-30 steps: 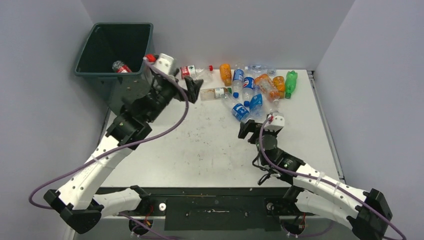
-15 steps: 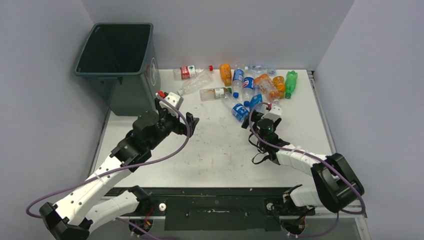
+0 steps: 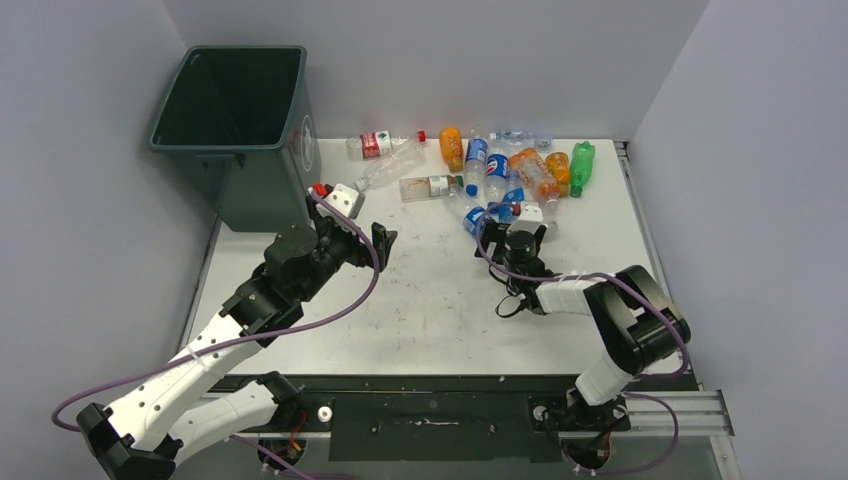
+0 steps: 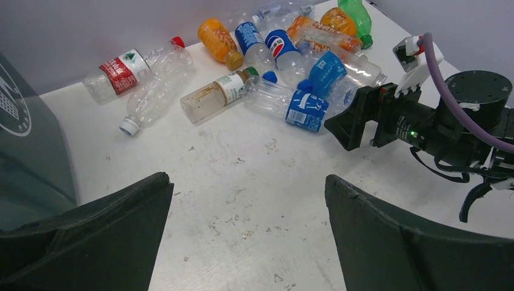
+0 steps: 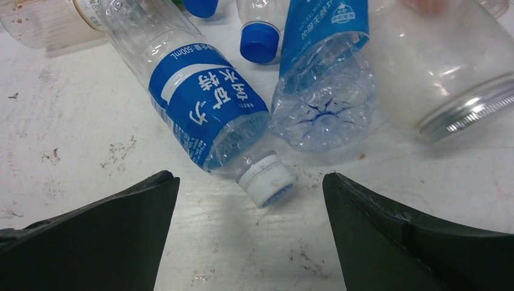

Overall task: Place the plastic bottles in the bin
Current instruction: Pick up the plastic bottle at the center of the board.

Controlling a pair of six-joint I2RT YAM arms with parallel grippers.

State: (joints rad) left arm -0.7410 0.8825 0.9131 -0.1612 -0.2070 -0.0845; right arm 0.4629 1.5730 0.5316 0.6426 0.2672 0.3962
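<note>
The plastic bottles (image 3: 505,172) lie in a heap at the table's far right-centre: clear, orange and green, with blue and red labels. The dark green-grey bin (image 3: 228,148) stands at the far left; its inside looks dark. My left gripper (image 3: 383,240) is open and empty, high over bare table in front of the bin (image 4: 24,151). In its wrist view the gripper (image 4: 247,177) faces the heap. My right gripper (image 3: 512,222) is open at the heap's near edge. In its wrist view the gripper (image 5: 250,176) has the white cap (image 5: 265,179) of a blue-labelled clear bottle (image 5: 206,115) just ahead, between the fingers.
A clear red-labelled bottle (image 3: 375,145) and a brownish green-capped one (image 3: 430,186) lie apart, left of the heap. A second clear bottle with a blue label (image 5: 321,91) and a glass-like jar (image 5: 448,79) lie right of the targeted bottle. Walls enclose the table.
My left gripper has left the bin rim and come down partway, open; the red-labelled bottle seen in the bin no longer shows. My right gripper has advanced to the heap.
</note>
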